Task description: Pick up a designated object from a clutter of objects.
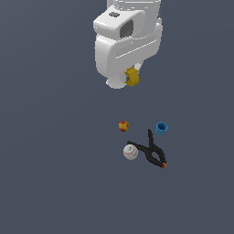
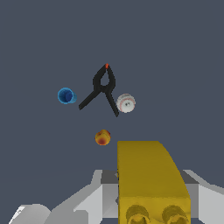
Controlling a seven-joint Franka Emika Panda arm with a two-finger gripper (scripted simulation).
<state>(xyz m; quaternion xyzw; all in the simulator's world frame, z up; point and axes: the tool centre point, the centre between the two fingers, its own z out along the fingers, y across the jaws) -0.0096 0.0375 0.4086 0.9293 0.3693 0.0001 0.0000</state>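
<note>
Arm housing (image 1: 125,39): glossy white, rounded and bulky, with soft shaded edges.
Side panel (image 1: 124,30): one recessed grey patch.
Top: a small dark oval mark.
Gripper (image 2: 151,205): pale grey angular body with a darker grey band.
</note>
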